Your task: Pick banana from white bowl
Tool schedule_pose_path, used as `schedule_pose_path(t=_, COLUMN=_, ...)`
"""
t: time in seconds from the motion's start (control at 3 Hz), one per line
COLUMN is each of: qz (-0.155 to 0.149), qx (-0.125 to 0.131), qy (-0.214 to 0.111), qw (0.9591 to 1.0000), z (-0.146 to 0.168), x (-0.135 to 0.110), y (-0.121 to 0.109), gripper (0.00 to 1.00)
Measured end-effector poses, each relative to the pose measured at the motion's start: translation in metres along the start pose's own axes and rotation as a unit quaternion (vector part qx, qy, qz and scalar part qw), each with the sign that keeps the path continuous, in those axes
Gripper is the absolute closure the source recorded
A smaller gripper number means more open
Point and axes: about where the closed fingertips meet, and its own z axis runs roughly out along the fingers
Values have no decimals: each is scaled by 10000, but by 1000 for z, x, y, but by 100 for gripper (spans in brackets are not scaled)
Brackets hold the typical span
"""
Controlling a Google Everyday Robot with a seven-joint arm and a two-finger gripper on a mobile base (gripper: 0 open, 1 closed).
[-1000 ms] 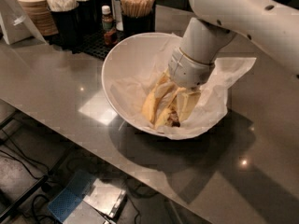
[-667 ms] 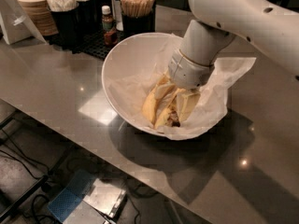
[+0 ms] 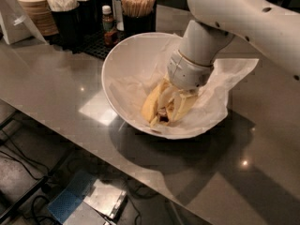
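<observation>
- Gripper at the end of the white arm is lowered into the white bowl, with its grey wrist housing just above the fruit.
- Banana, the duller yellow one, lies in the bottom of the bowl directly under the gripper. It slants from the wrist housing down toward a dark brown, mushy end near the bowl's lowest point.
- Second banana, brighter yellow, lies touching it on the side nearer the left edge of the tabletop.
- Whether the gripper is closed on the banana or standing open around it cannot be told, because the wrist housing hides the upper ends of both fruits.
- Crinkled white paper sheet lines the bowl under the bananas and spills over its rim toward the right edge.
- Bowl stands near the middle of the grey tabletop.
- Cup of wooden stirrers and small bottle stand behind the bowl along the far edge.
- Stack of paper bowls sits at the far left corner.
</observation>
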Motion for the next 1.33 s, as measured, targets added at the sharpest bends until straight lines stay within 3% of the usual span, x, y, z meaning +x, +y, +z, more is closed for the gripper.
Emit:
schedule_pose_path(t=0.33, qz=46, qx=9, qy=-41, qw=10000, z=3, x=2, y=3, gripper=100)
schedule_pose_path(t=0.67, qz=65, qx=27, qy=-76, qw=9999, z=3, x=2, y=4, gripper=100)
schedule_pose_path(t=1.0, qz=168, qx=343, qy=-213, qw=9990, z=-4, x=11, y=7, gripper=100)
schedule_pose_path(t=1.33, qz=153, qx=965, qy=-367, qw=9945, z=-32, x=14, y=8, gripper=100)
